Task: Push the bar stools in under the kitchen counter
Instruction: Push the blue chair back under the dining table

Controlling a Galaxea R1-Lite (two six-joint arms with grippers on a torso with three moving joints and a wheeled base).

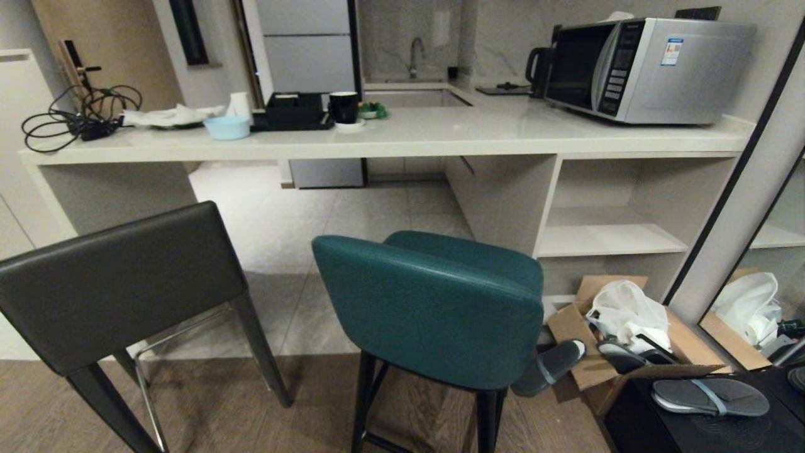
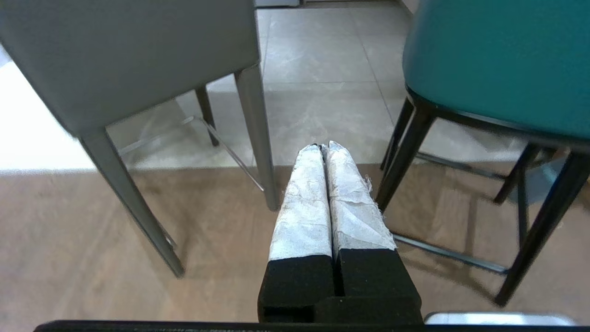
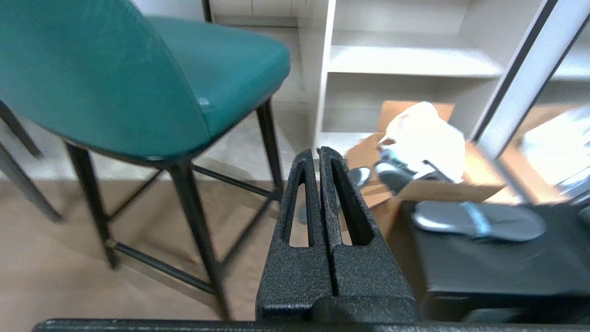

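Holding a white bag (image 1: pixel 629 314), the cardboard box (image 1: pixel 575 327) sits floor-level; both fingers clenched empty.

- The left gripper (image 2: pixel 324 146) holds nothing; its two fingers, wrapped in white tape, are pressed together and point into the gap between the two stools.
- The dark grey stool (image 2: pixel 124 60) stands to one side, its tapered legs on the line where the wood floor (image 2: pixel 69 240) meets the pale tile floor (image 2: pixel 318 69).
- A thin metal footrest bar (image 2: pixel 230 152) joins the grey stool's legs.
- The teal stool (image 2: pixel 498 60) stands on the other side, on thin black legs joined by crossbars.
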